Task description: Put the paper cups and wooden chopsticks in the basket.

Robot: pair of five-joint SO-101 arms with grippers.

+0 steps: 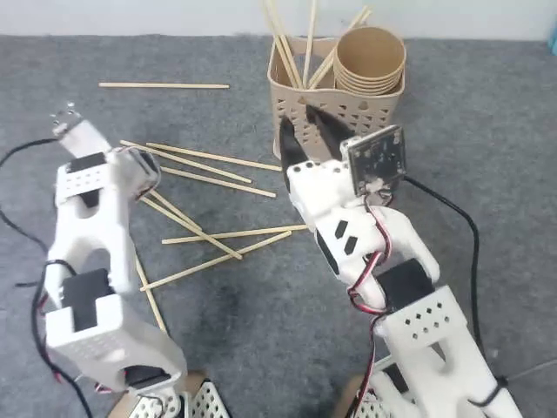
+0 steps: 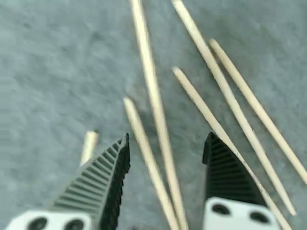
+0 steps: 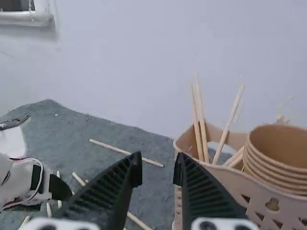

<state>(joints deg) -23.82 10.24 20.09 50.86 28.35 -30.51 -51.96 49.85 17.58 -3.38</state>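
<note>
Paper cups (image 1: 370, 57): stacked inside the basket (image 1: 335, 111), beside upright chopsticks (image 1: 282, 43) | loose chopsticks (image 1: 209, 178): scattered on the grey tabletop (image 1: 487, 131) left of the basket | left pincer (image 2: 168, 139): open over the loose chopsticks, gripping nothing | right pincer (image 3: 157, 160): just before the basket, jaws narrowly apart, empty

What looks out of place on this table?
Loose chopsticks lie scattered and crisscrossed on the grey mat, outside the basket, where the stacked paper cups already sit.
</note>
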